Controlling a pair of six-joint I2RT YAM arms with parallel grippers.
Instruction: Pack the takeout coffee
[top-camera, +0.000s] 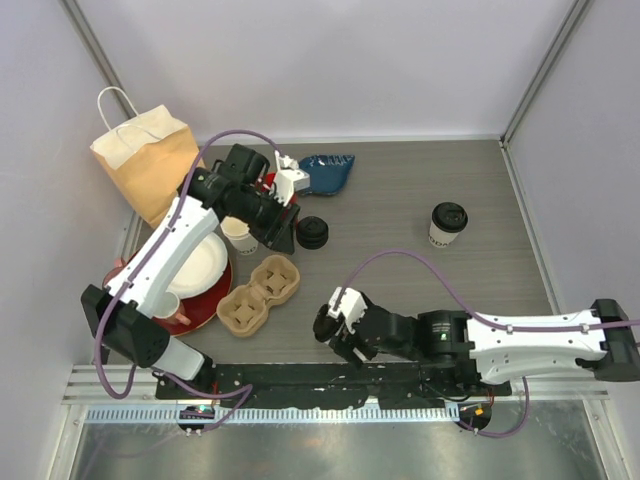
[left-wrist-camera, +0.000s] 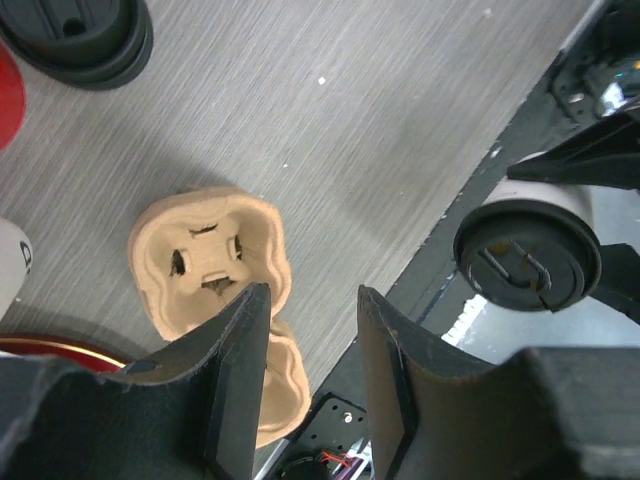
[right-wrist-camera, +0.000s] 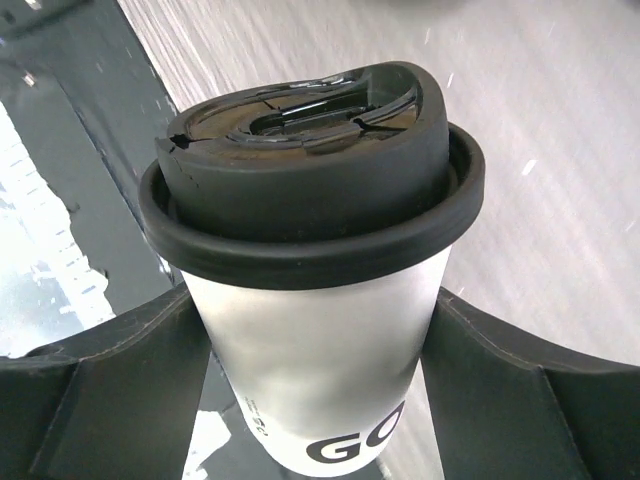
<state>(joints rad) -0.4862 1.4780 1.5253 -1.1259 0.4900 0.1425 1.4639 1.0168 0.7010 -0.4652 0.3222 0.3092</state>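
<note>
My right gripper (top-camera: 333, 328) is shut on a cream-white takeout coffee cup (top-camera: 325, 324) with a black sip lid, held near the table's front edge. In the right wrist view the cup (right-wrist-camera: 320, 350) sits upright between both fingers of this gripper (right-wrist-camera: 315, 300). It also shows in the left wrist view (left-wrist-camera: 525, 260). A second lidded cup (top-camera: 448, 222) stands at the right. An unlidded cream cup (top-camera: 238, 235) stands by my left gripper (top-camera: 278, 228), which is open and empty (left-wrist-camera: 312, 300) above the table. A loose black lid (top-camera: 312, 231) lies beside it.
A brown pulp cup carrier (top-camera: 260, 293) lies left of centre, also in the left wrist view (left-wrist-camera: 205, 255). A brown paper bag (top-camera: 145, 160) stands at the back left. A red plate (top-camera: 215, 295) bearing white dishes, a white mug (top-camera: 165, 305) and a blue object (top-camera: 325, 172) are nearby.
</note>
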